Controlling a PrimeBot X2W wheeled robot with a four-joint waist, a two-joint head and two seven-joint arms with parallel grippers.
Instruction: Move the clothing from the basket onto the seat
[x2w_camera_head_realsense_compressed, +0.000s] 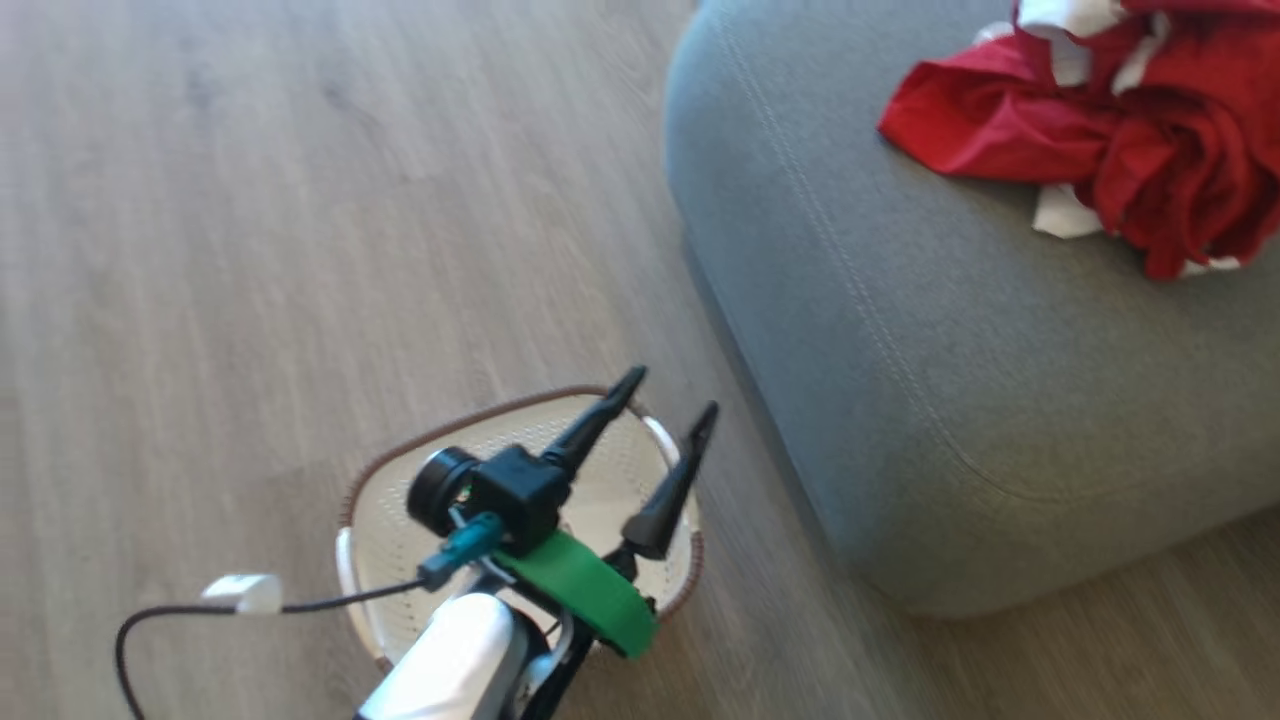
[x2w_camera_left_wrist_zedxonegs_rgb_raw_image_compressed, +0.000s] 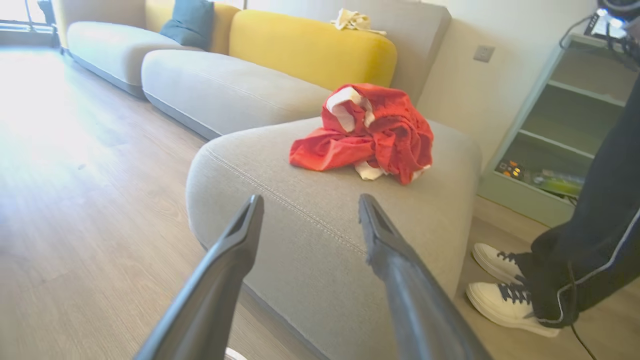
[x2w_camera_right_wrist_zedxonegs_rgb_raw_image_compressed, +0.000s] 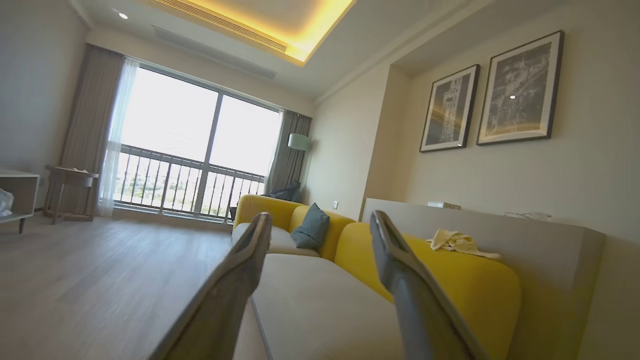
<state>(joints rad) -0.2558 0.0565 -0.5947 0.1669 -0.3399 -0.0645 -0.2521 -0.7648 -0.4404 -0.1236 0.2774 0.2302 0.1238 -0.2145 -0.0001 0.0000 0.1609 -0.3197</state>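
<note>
Clothing (x2w_camera_head_realsense_compressed: 1100, 130) cut off at 2 o'clock on seat (x2w_camera_head_realsense_compressed: 900, 360); left gripper (x2w_camera_head_realsense_compressed: 672, 393), released, half-hides basket (x2w_camera_head_realsense_compressed: 385, 530); right gripper (x2w_camera_right_wrist_zedxonegs_rgb_raw_image_compressed: 320, 216) released; wood floor (x2w_camera_head_realsense_compressed: 250, 250).

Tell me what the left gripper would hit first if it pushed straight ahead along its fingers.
Most likely the seat, near its stitched corner: the open left gripper aims at that grey cushion, with the clothing farther back on it. Depth is uncertain.

White sneakers (x2w_camera_left_wrist_zedxonegs_rgb_raw_image_compressed: 500, 302) stand near a green shelf (x2w_camera_left_wrist_zedxonegs_rgb_raw_image_compressed: 550, 145).
</note>
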